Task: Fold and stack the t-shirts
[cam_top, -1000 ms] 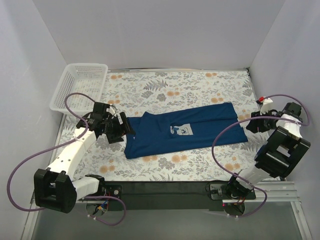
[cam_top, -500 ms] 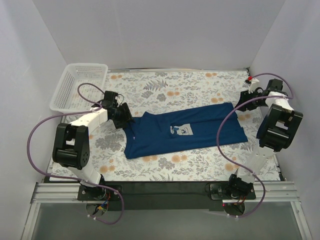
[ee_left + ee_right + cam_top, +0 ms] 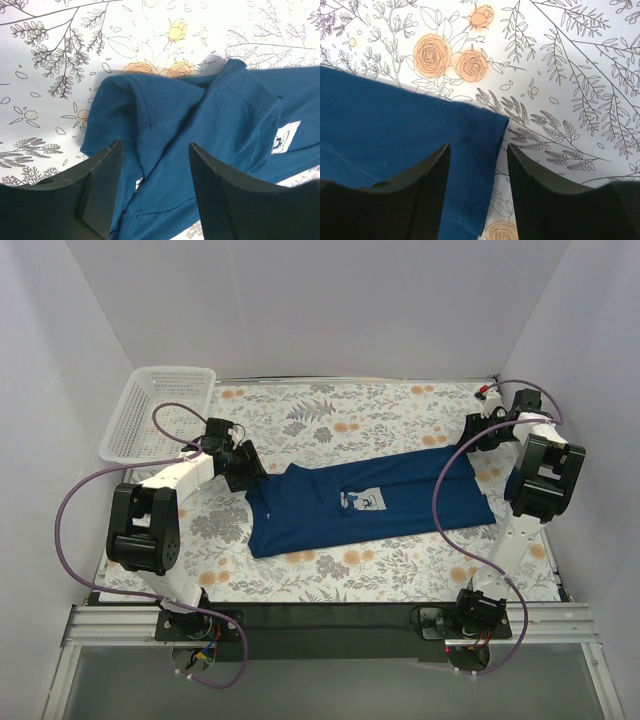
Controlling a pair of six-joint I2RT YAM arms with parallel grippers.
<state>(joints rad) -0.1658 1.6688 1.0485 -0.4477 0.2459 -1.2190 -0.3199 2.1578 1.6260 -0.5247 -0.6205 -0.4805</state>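
The navy t-shirt [image 3: 370, 502] lies across the middle of the tabletop [image 3: 330, 410], each arm's jaws spread above one end (left gripper [image 3: 155, 146] over the collar, right gripper [image 3: 478, 147] over the far hem corner), apparently to pinch and fold it.

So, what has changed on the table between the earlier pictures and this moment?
The left end effector moved away from the bases, to the far corner of the t-shirt at its left end. The right end effector also moved away from the bases, to the far corner at the right end. Both are open above the cloth, and nothing was gripped. The t-shirt and the basket stayed in place.
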